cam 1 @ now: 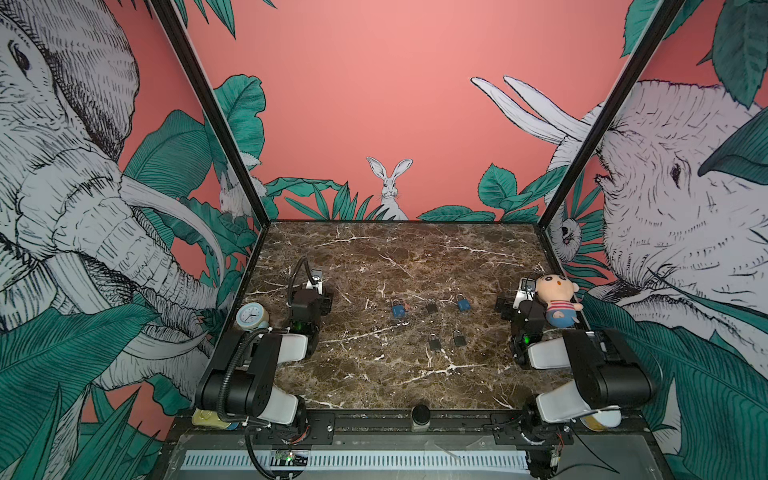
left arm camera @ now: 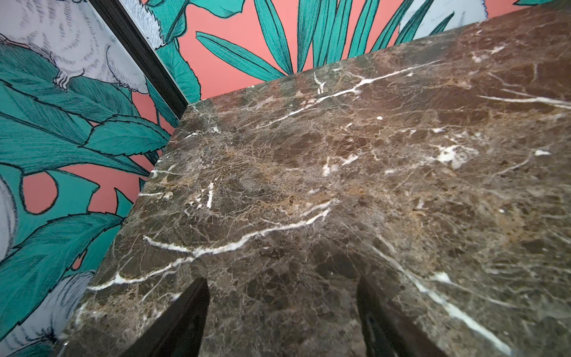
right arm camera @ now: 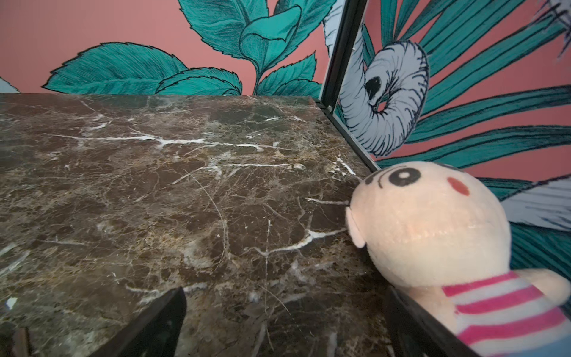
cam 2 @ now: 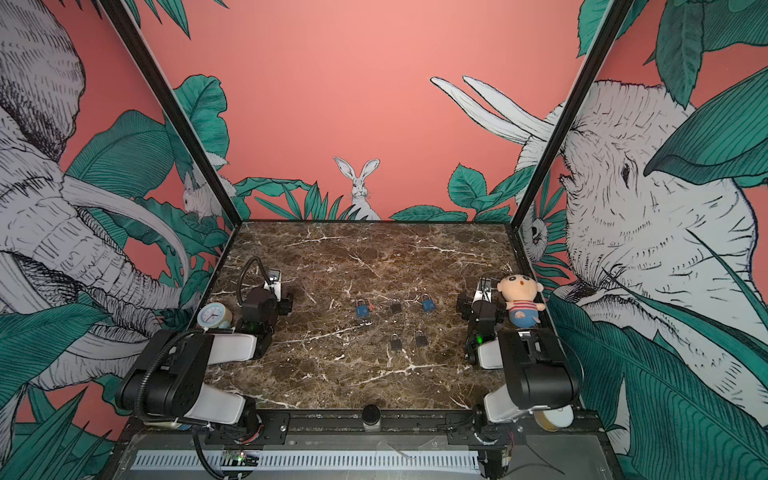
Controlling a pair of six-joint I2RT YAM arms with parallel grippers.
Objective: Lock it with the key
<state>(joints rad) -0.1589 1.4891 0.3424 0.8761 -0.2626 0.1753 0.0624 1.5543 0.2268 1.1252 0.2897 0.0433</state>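
Note:
Several small padlocks lie in the middle of the marble table (cam 1: 374,257). Two are blue (cam 1: 398,309) (cam 1: 463,304) and three are dark (cam 1: 431,307) (cam 1: 434,343) (cam 1: 458,338). They show in both top views, the left blue padlock (cam 2: 363,309) among them. A tiny red thing (cam 1: 407,306) lies beside that padlock; it is too small to tell whether it is the key. My left gripper (cam 1: 321,292) (left arm camera: 282,287) hovers open over bare marble at the left. My right gripper (cam 1: 512,302) (right arm camera: 284,296) is open at the right, nothing between its fingers (right arm camera: 167,312).
A plush doll (cam 1: 557,299) (right arm camera: 432,231) in a striped shirt leans at the right wall, against my right gripper's outer finger. A small round clock (cam 1: 251,316) stands at the left edge behind my left arm. Patterned walls close in three sides.

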